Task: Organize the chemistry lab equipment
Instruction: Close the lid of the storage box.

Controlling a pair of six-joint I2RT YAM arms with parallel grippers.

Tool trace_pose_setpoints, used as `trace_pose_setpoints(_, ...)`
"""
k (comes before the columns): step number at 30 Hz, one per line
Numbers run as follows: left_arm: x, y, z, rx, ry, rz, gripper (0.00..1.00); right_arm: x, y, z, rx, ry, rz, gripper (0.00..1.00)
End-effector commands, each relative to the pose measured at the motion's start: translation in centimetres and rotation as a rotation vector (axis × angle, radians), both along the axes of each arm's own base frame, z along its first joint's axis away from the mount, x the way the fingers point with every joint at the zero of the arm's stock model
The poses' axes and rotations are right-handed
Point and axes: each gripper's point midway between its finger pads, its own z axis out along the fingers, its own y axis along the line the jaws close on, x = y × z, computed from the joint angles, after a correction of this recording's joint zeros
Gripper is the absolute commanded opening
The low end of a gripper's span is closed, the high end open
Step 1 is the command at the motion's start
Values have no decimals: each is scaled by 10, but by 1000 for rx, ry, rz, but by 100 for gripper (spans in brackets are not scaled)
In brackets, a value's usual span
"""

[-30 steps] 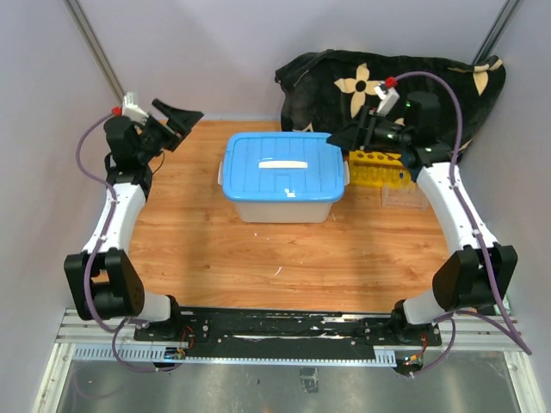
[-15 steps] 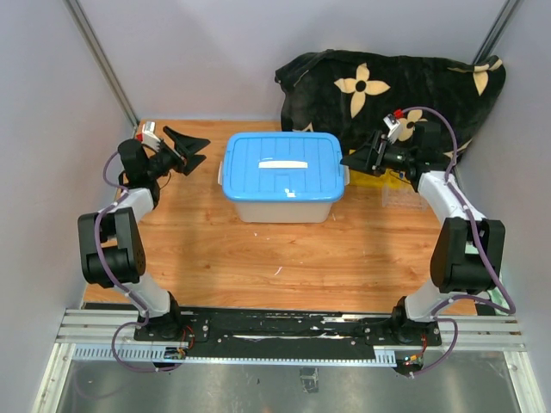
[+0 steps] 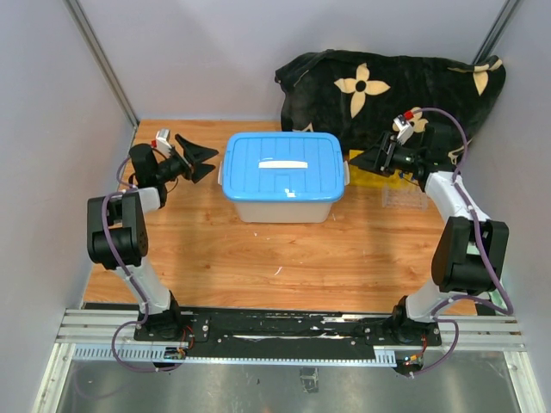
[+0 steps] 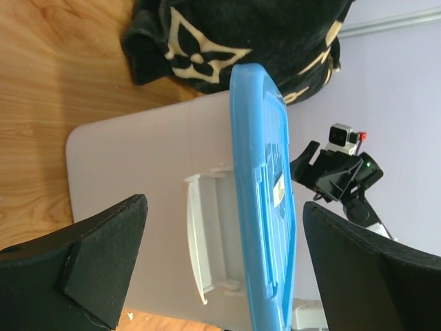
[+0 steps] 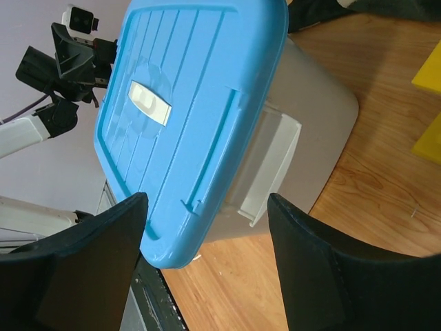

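The yellow holed tube rack (image 3: 389, 178) stands at the back right, mostly hidden behind my right arm; one corner shows in the right wrist view (image 5: 431, 103). The clear plastic rack (image 3: 403, 199) lies just in front of it. My left gripper (image 3: 196, 160) is open and empty, level with the left end of the white tub (image 3: 284, 205); the left wrist view (image 4: 224, 207) shows its jaws framing the tub's handle (image 4: 207, 234). My right gripper (image 3: 365, 161) is open and empty beside the tub's right end, also seen in the right wrist view (image 5: 207, 200). Tubes, beakers, tongs and rods are out of view.
The tub's blue lid (image 3: 282, 165) is on. The black flowered cloth (image 3: 387, 82) is heaped at the back right against the wall. Grey walls close in the left, back and right. The wooden table top (image 3: 284, 258) lies in front of the tub.
Both arms have folded down and drawn in toward the tub's ends. The left gripper moved right and lower; the right gripper moved right and lower, now covering most of the yellow rack.
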Motion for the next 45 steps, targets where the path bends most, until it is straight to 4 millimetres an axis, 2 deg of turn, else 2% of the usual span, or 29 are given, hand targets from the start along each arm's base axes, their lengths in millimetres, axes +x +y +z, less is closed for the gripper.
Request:
trace_pose_setpoints(1, -9, -20, 0, 22, -39, -87, 99, -1, -4, -21, -15, 35, 7, 72)
trace_pose_setpoints(6, -12, -31, -6, 24, -23, -118, 99, -2, -2, -37, 8, 78, 21, 72)
trace_pose_setpoints(11, -13, -40, -12, 17, -4, -142, 99, 1, -3, -40, 10, 89, 19, 72)
trace_pose_setpoints(17, -13, -44, -9, 15, -9, -150, 99, 5, 5, -34, 75, 80, 40, 73)
trace_pose_setpoints(21, -11, -47, -6, 11, -10, -158, 99, 4, 14, -39, 112, 110, 66, 73)
trace_pose_setpoints(39, -12, -60, 5, 3, -29, -195, 99, -2, 38, -51, 81, 150, 124, 73)
trace_pose_setpoints(45, -14, -63, 2, 13, -15, -203, 99, -4, 45, -59, 55, 161, 143, 73)
